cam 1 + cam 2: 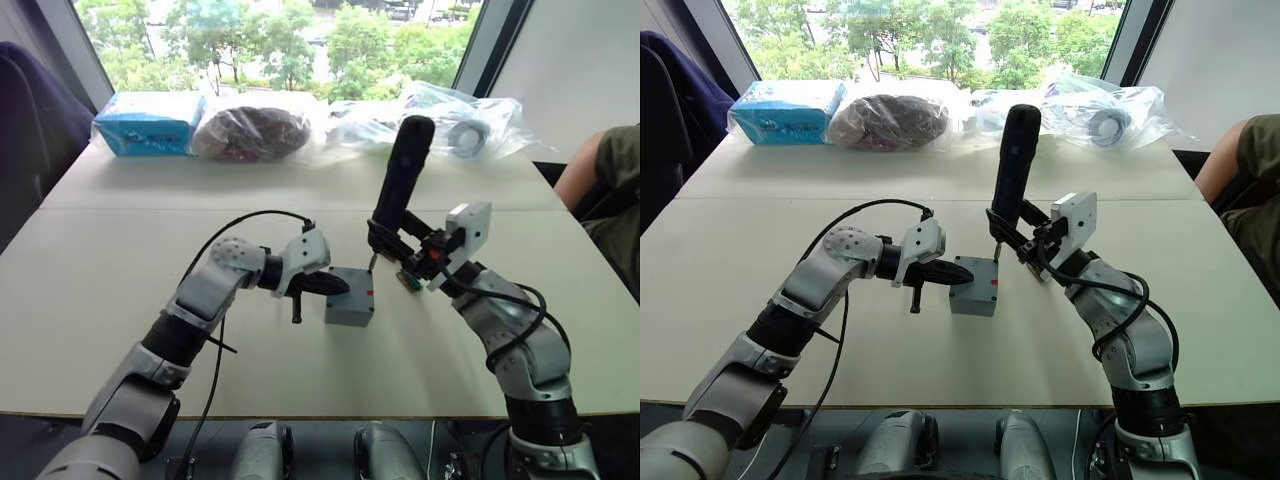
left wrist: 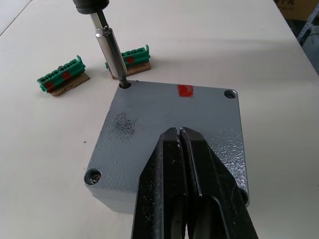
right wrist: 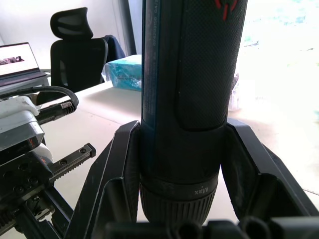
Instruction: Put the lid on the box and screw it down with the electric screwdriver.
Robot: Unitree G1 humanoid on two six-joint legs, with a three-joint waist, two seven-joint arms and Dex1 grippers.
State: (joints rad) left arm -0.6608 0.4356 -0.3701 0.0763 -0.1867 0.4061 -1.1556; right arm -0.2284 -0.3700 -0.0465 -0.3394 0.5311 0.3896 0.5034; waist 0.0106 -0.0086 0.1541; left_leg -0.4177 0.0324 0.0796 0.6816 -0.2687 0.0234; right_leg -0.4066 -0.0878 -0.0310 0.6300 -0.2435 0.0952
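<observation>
In the left eye view, the box (image 1: pixel 350 297) sits with the lid (image 1: pixel 352 281) on it near the middle of the table (image 1: pixel 100 260), nearer its front edge than its far one. The left gripper (image 1: pixel 325 284) lies over the lid from the left. The right gripper (image 1: pixel 392 240) holds the electric screwdriver (image 1: pixel 400 180) nearly upright, its tip at the lid's far right corner. Along the far edge lie a blue packet (image 1: pixel 148 122) and clear bags (image 1: pixel 255 128).

In the left wrist view, the left gripper's fingers (image 2: pixel 174 189) are pressed together with nothing between them, resting over the lid (image 2: pixel 149 129). The bit (image 2: pixel 110 50) stands in one corner screw hole. A red mark (image 2: pixel 185 90) shows on the lid's edge. Two green pieces (image 2: pixel 62 79) lie on the table just beyond the box.

In the right wrist view, the right gripper's fingers (image 3: pixel 117 169) are clamped on either side of the screwdriver's black body (image 3: pixel 184 99).
</observation>
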